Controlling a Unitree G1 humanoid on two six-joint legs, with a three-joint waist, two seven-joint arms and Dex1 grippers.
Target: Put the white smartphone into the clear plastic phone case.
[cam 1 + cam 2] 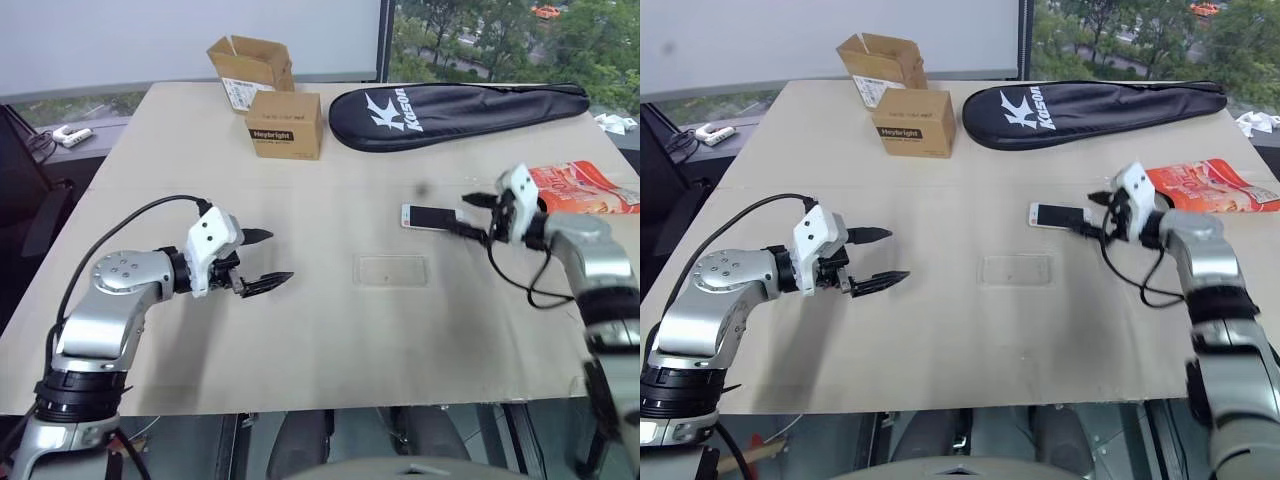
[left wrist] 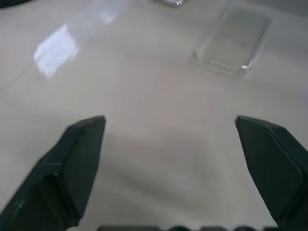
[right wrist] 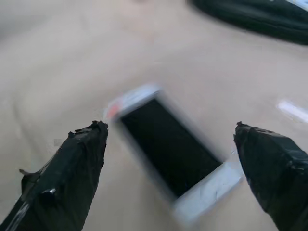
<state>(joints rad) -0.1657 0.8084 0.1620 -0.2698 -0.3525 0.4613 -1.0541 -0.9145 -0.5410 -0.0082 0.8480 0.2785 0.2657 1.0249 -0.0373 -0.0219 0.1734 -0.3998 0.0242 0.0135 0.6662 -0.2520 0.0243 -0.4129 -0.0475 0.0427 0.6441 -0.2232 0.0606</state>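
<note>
The white smartphone [image 1: 427, 216] lies flat, screen up, on the right half of the tan table [image 1: 320, 330]; it also appears between the fingers in the right wrist view [image 3: 169, 147]. My right gripper [image 1: 472, 215] is open just to its right, fingers pointing at the phone's near end, not closed on it. The clear plastic phone case [image 1: 391, 270] lies flat near the table's middle, in front of the phone, and reappears in the left wrist view [image 2: 232, 42]. My left gripper [image 1: 268, 258] hovers open over the left half, pointing toward the case, well short of it.
An orange snack pouch [image 1: 583, 187] lies at the right edge behind my right arm. A black racket bag [image 1: 455, 110] and two cardboard boxes [image 1: 285, 124] sit at the back. A cable [image 1: 530, 290] loops under my right wrist.
</note>
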